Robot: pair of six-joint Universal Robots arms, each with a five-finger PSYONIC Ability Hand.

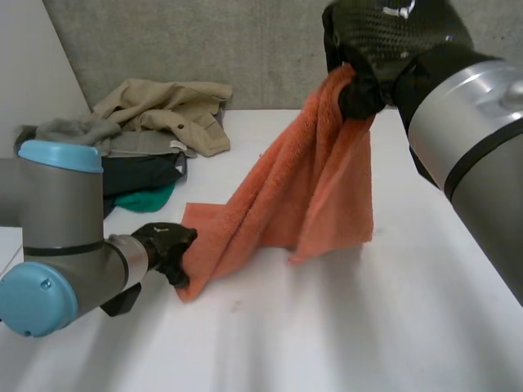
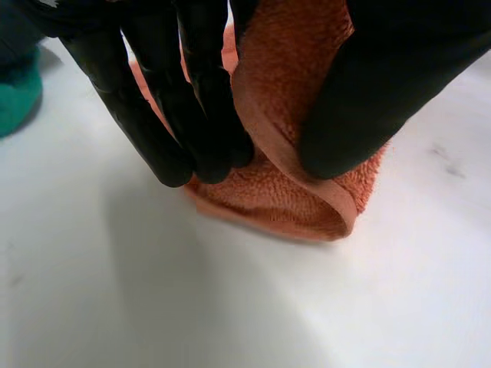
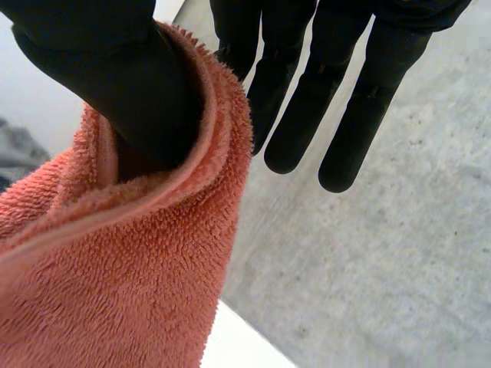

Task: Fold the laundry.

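Observation:
An orange towel (image 1: pixel 319 171) hangs stretched between my two hands over the white table (image 1: pixel 368 327). High at the back right, my right hand (image 1: pixel 384 41) holds one top corner, and the cloth drapes down from it to the table. In the right wrist view the thumb of that hand (image 3: pixel 115 77) is hooked into the towel's hem (image 3: pixel 115 284), with the fingers straight beside it. Low at the front left, just above the table, my left hand (image 1: pixel 167 245) is on the opposite corner. In the left wrist view its fingers (image 2: pixel 176 115) and thumb pinch the towel's folded edge (image 2: pixel 284 199).
A pile of laundry lies at the table's back left: a beige garment (image 1: pixel 167 110), a grey piece (image 1: pixel 73 131), a black one (image 1: pixel 139 171) and a green one (image 1: pixel 143 198) (image 2: pixel 15 92). A grey wall (image 1: pixel 245 49) runs behind the table.

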